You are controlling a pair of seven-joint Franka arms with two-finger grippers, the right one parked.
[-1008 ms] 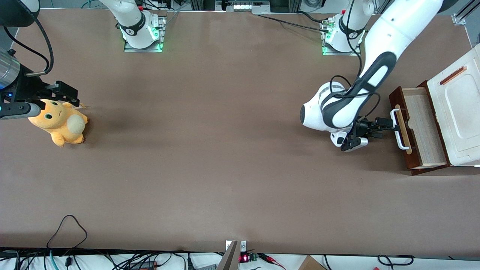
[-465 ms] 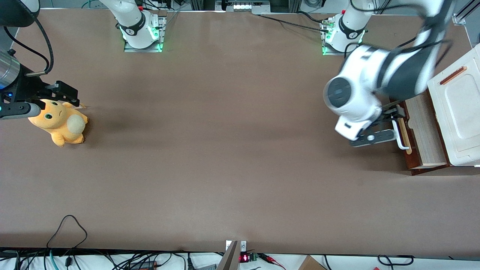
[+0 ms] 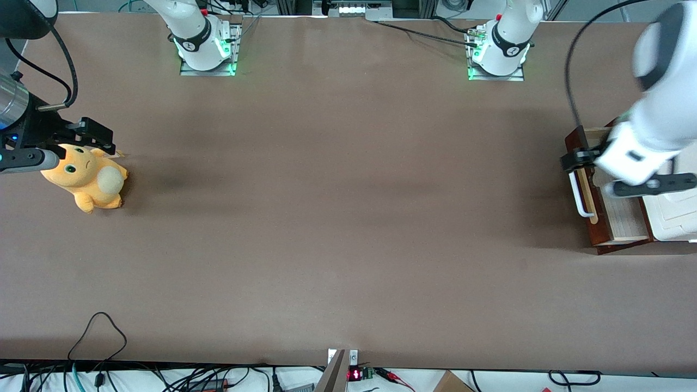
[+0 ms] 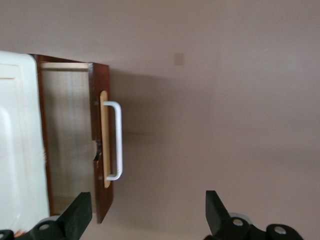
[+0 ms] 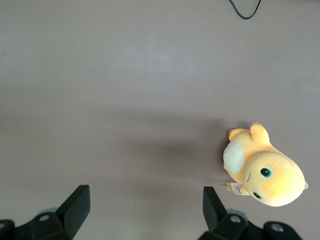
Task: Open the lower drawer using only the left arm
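Brown table (image 3: pixel 326 218), lower drawer (image 3: pixel 615 209) pulled out, pincer (image 4: pixel 147 217) spread above.

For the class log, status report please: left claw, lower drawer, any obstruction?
Left claw open, raised above the lower drawer, holding nothing. Drawer pulled out, white handle free. Nothing blocking it.

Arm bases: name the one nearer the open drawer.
The working arm's base, close to the pulled-out lower drawer; the parked arm's base stands toward the plush toy's end. The left gripper hovers above the drawer, jaws open.
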